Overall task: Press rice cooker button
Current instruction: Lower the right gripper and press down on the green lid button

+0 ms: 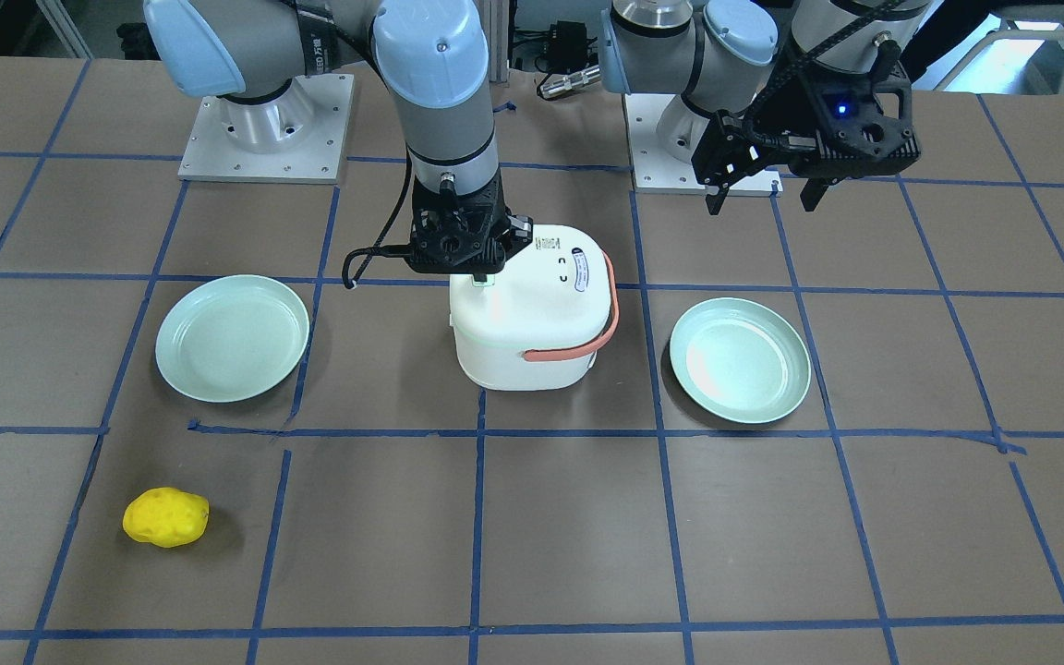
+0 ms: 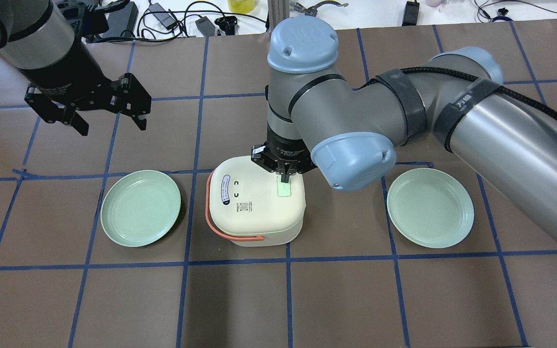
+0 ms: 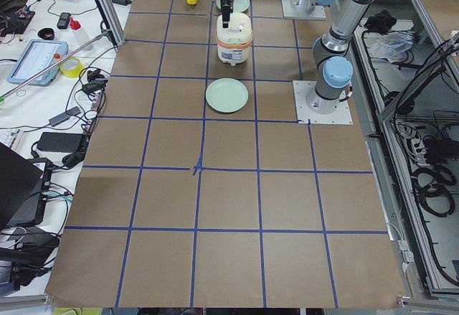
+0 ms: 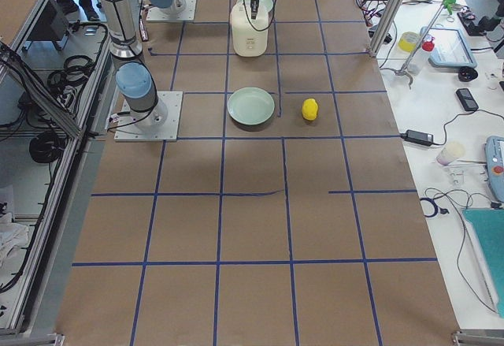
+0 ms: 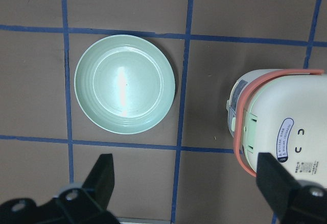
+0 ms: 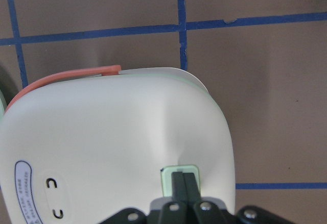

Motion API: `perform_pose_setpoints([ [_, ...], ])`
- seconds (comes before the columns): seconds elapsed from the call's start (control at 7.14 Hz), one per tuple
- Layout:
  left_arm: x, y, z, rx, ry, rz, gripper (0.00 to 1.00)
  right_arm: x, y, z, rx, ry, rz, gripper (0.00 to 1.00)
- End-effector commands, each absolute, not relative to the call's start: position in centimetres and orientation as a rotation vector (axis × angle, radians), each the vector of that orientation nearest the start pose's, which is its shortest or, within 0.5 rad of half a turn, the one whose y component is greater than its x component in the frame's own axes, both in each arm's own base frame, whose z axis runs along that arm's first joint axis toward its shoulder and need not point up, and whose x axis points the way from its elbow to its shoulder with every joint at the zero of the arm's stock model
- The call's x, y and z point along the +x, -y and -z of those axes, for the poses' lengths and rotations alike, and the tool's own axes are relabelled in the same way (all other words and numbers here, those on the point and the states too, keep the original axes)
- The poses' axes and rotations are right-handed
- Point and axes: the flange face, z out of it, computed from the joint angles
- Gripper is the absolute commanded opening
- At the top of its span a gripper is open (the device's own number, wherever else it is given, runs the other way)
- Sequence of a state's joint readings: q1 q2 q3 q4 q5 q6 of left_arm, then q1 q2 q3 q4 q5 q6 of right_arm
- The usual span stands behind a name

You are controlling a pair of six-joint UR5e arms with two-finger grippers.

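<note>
A white rice cooker [image 2: 254, 205] with an orange handle stands mid-table; it also shows in the front view [image 1: 532, 314] and the right wrist view [image 6: 117, 142]. Its pale green button [image 2: 284, 188] sits on the lid [image 6: 180, 179]. My right gripper [image 2: 284, 178] is shut, its fingertips [image 6: 180, 180] together and down on the button. My left gripper [image 2: 109, 121] is open and empty, hovering high over the table away from the cooker, which shows at the right of its wrist view [image 5: 276, 127].
Two pale green plates flank the cooker [image 2: 140, 208] [image 2: 430, 208]. A yellow lumpy object [image 1: 165, 517] lies near the operators' side. The arm base plates [image 1: 264, 129] stand at the robot's edge.
</note>
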State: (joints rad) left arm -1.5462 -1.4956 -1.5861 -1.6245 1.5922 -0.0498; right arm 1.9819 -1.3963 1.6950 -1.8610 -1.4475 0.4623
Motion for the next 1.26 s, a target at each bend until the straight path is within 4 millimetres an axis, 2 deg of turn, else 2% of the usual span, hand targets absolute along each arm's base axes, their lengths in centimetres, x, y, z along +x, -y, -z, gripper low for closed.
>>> perform_pose_setpoints([
  [0.0, -11.98, 46.3, -51.08, -0.115, -3.118, 0.01, 1.0, 35.15, 44.13, -36.1, 0.077, -3.041, -0.106, 0.13],
  [0.14, -11.98, 46.3, -51.08, -0.117, -3.118, 0.01, 1.0, 35.97, 43.52, -35.92, 0.049, -3.044, -0.113, 0.13],
  [1.12, -11.98, 46.3, -51.08, -0.117, -3.118, 0.01, 1.0, 36.14, 43.28, -35.71, 0.031, -3.055, -0.118, 0.13],
])
